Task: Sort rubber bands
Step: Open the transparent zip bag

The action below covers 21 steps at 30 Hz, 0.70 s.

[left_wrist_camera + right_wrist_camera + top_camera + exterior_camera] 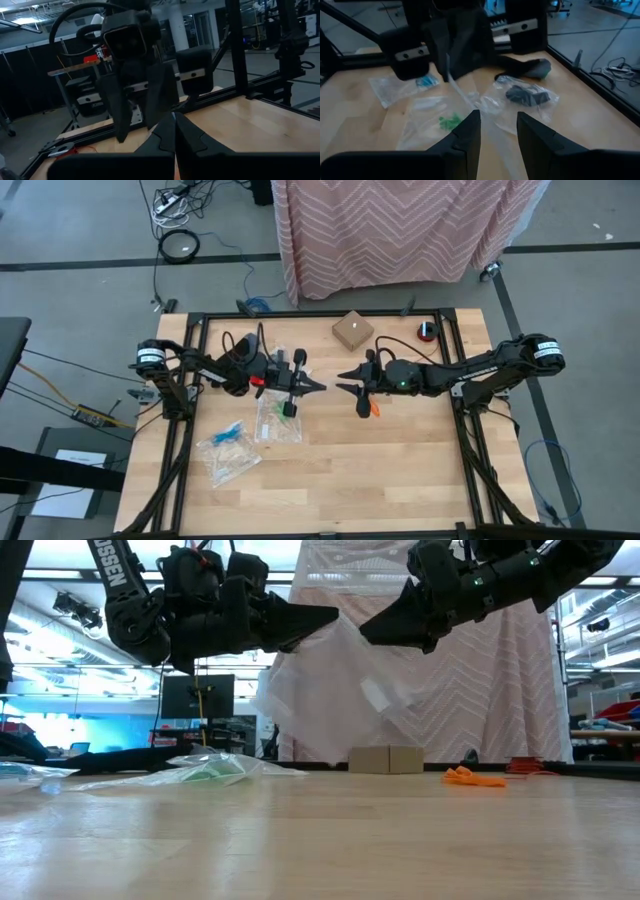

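Two robot arms meet above the middle of a wooden table point(400, 470), gripper tips pointing at each other and raised off the surface. The left gripper point(312, 386) has its jaws pressed together, pinching the edge of a clear plastic bag point(330, 690) that hangs below it; the right gripper point(345, 388) faces it with jaws apart and the bag's edge between them. Orange rubber bands point(376, 409) lie loose on the wood under the right arm. Green rubber bands point(451, 120), blue rubber bands point(426, 81) and black rubber bands point(526, 94) sit inside separate clear bags on the table, on the left arm's side. A small cardboard box point(353, 330) stands near the far edge.
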Tool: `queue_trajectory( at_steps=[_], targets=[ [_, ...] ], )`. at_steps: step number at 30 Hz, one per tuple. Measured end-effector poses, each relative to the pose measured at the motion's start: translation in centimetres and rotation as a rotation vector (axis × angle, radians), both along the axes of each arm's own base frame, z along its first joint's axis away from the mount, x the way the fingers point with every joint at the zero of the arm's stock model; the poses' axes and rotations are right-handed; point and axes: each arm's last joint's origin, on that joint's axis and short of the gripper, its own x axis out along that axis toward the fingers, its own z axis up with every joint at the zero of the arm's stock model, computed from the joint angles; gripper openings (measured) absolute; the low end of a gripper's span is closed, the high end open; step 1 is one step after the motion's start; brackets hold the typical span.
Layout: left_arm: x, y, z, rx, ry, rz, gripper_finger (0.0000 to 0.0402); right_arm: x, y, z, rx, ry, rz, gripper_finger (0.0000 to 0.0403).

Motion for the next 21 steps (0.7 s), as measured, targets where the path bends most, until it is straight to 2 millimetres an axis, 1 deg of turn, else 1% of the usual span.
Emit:
queue_trajectory(
  at_steps=[11, 21],
  targets=[
    [0.0, -0.14, 0.05, 0.001, -0.003, -0.005, 0.0001, -0.02, 0.0, -0.06, 0.0, 0.007, 0.0, 0.0113],
    [0.01, -0.14, 0.04, 0.001, -0.001, -0.005, 0.0002, 0.09, 0.14, 0.25, -0.006, -0.025, 0.056, 0.0113]
  ],
)
